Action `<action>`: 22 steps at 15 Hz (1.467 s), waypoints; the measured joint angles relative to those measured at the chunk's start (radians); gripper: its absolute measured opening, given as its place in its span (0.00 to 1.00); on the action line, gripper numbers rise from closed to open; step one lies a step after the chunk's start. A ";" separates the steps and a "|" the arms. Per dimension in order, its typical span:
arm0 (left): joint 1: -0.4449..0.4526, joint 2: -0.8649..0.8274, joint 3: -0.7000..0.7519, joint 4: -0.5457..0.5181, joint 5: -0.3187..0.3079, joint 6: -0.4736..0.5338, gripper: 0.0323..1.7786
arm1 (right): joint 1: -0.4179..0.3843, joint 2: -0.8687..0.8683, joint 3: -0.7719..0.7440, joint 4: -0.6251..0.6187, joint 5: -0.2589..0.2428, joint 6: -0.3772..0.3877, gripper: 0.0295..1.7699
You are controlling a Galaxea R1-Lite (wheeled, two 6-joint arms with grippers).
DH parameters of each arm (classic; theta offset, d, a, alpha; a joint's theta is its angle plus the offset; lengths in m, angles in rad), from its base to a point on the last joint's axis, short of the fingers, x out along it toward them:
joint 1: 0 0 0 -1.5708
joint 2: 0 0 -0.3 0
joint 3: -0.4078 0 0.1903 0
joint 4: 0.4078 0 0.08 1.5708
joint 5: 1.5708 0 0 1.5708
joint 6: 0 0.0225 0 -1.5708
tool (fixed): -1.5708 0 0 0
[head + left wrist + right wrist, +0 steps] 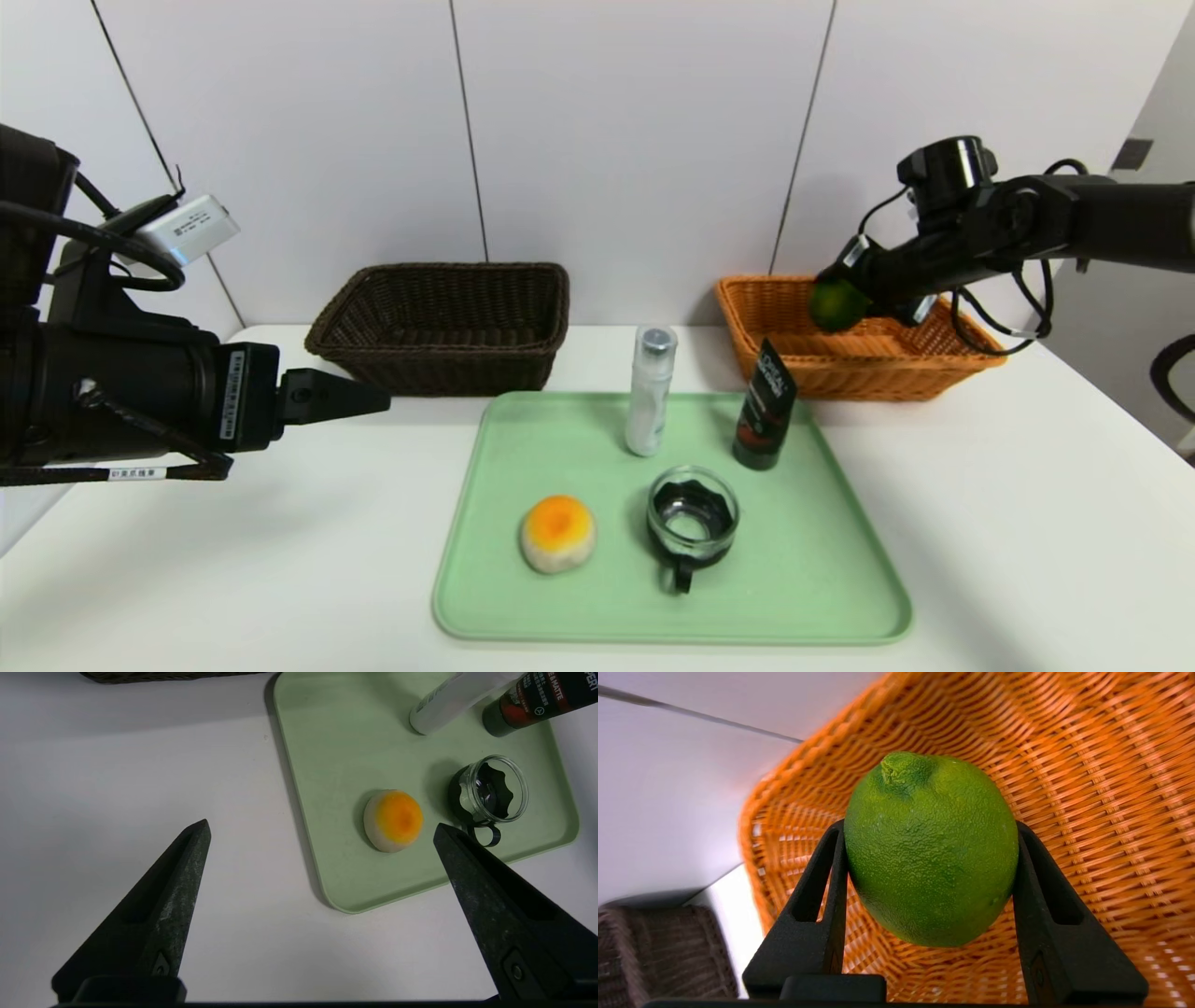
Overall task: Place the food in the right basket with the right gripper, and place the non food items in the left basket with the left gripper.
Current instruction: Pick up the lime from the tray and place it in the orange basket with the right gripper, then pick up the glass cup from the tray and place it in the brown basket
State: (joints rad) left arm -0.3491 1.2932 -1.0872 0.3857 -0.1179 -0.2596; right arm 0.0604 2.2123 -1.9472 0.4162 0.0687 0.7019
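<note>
Green lime (931,851) clamped between both fingers of the right gripper (930,868), hanging over the orange wicker basket (845,359) at upper right of the head view, fruit just above the weave, not touching it. Left gripper (322,833) at frame left, fingers spread wide, nothing between them, hovering over bare white table (980,523) just beside the green tray (822,597). Dark brown basket (439,327) sits upper centre-left, behind the tray. On the tray: orange-topped bun (557,532) lower left, glass cup w/ black handle (693,525) just right of it, clear spray bottle (649,390) upright at the back, black tube (766,406) standing near it, close to the orange basket's front wall.
</note>
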 joint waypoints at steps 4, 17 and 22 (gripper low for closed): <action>-0.006 0.004 0.000 0.002 0.001 -0.001 0.95 | -0.004 0.029 -0.002 -0.001 0.004 -0.001 0.61; -0.026 -0.013 -0.015 0.016 0.090 -0.024 0.95 | 0.016 -0.196 -0.003 0.157 -0.003 -0.109 0.90; -0.035 0.017 -0.069 0.027 0.085 -0.032 0.95 | 0.096 -0.419 0.001 0.374 0.015 -0.187 0.93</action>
State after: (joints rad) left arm -0.3843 1.3100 -1.1564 0.4132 -0.0332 -0.2919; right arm 0.1568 1.7930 -1.9460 0.7904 0.0840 0.5147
